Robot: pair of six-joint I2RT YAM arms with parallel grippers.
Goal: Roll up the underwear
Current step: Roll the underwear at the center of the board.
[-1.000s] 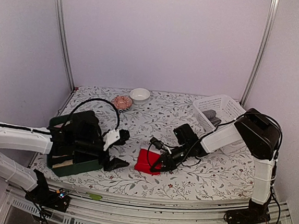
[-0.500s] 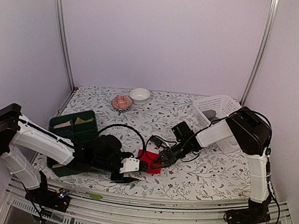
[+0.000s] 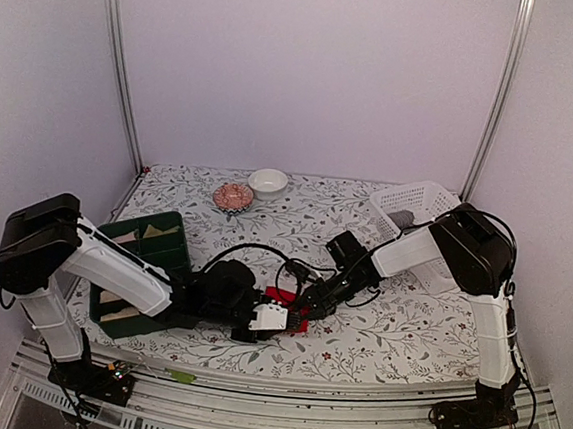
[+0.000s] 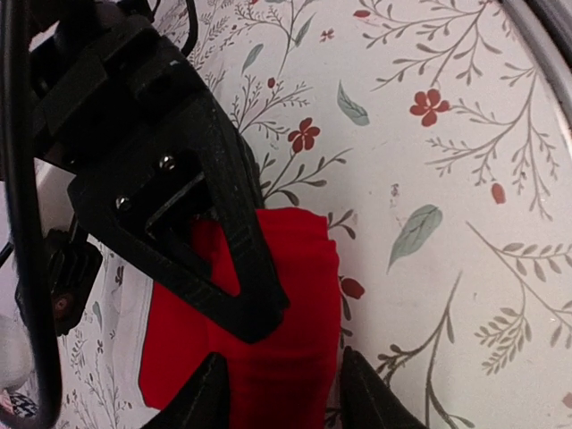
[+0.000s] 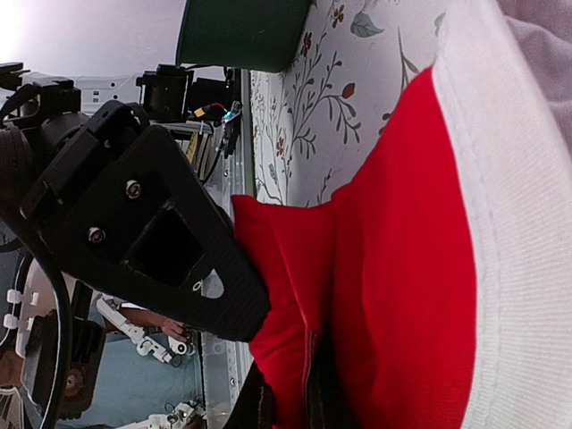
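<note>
Left gripper (image 4: pixel 281 400) has slid right to the red underwear (image 4: pixel 290 313), half open around its near end, right gripper (image 5: pixel 284 407) pinched tight on its right edge

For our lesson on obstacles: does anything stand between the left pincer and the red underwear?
Nothing visible does. The left pincer is at the red underwear, with a finger on each side of it. The right pincer pinches the same cloth from the opposite side.
</note>
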